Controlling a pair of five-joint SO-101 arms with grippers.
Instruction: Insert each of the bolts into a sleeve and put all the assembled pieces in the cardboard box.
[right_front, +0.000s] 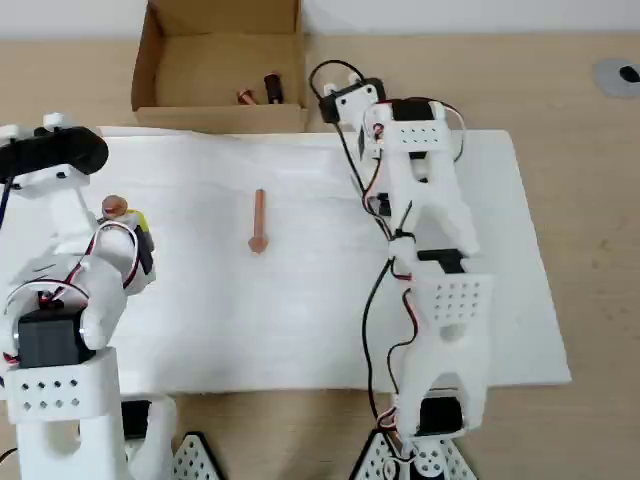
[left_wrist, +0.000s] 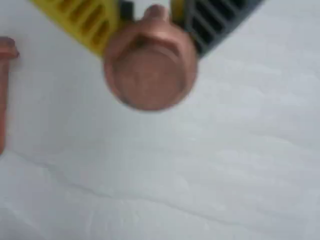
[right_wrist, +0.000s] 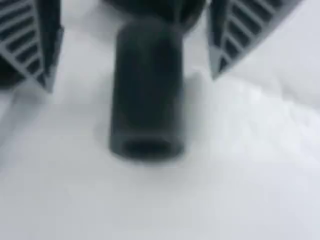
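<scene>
Left wrist view, gripper (left_wrist: 150, 27) clasping copper bolt (left_wrist: 150, 70)

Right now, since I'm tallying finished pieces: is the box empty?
No: in the box a copper part and a dark part lie near its front wall.

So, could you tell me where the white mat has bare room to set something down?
The mat is bare between the loose bolt and the right arm, and from it toward the arm bases. Crowded: left gripper with held bolt, right gripper astride the sleeve.
</scene>
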